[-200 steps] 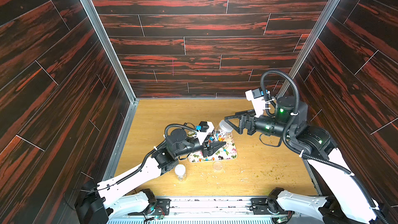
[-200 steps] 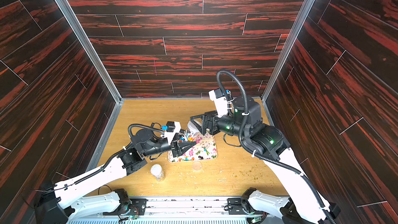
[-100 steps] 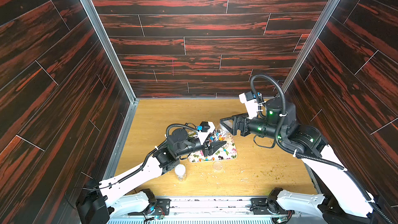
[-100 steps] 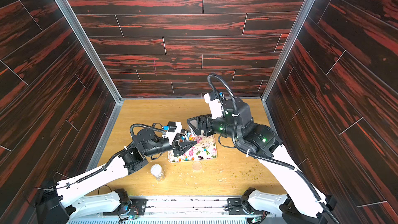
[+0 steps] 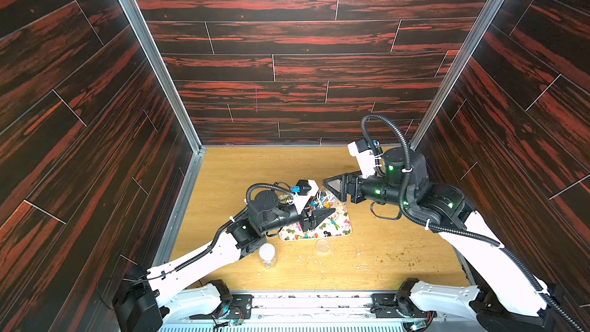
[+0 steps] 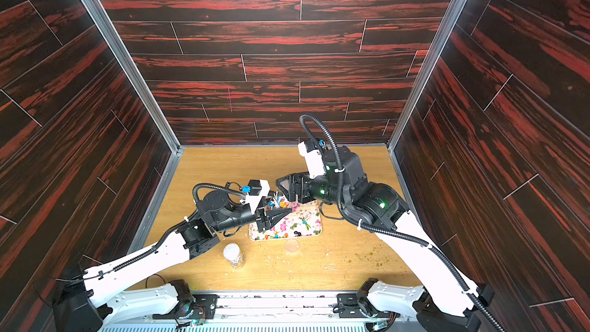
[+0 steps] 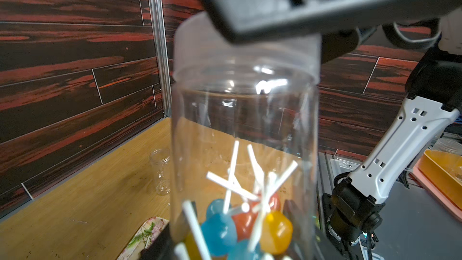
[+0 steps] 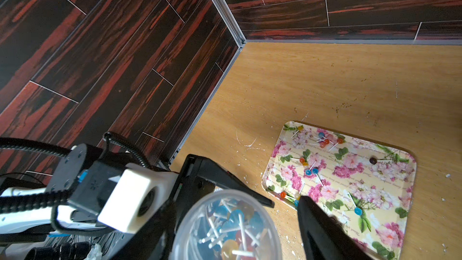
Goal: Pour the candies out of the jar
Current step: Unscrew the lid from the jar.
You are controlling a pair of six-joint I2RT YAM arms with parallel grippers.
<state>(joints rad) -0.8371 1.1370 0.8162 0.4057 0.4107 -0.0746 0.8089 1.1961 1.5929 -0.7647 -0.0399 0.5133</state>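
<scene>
My left gripper (image 5: 320, 215) is clamped on the upright jar (image 7: 245, 121) held well above the table, candies (image 7: 250, 223) inside, lid (image 7: 190, 46) seemingly on. My right gripper (image 5: 332, 186) straddles that lid, jaws apart. Some candies lie on the tray; this jar is unpoured

Candies (image 7: 220, 232) blue, orange, red; tray (image 8: 362, 180) pink-floral.

readable text: none anywhere, honestly, I checked every view
tray (image 8: 370, 191): thin cursive lettering printed in rows between the pink flowers, way too tiny and smeared to make out a single word
black camera block on the left arm (image 8: 96, 183): a small pale mark on its face, can't tell if it's a logo or a letter
</scene>
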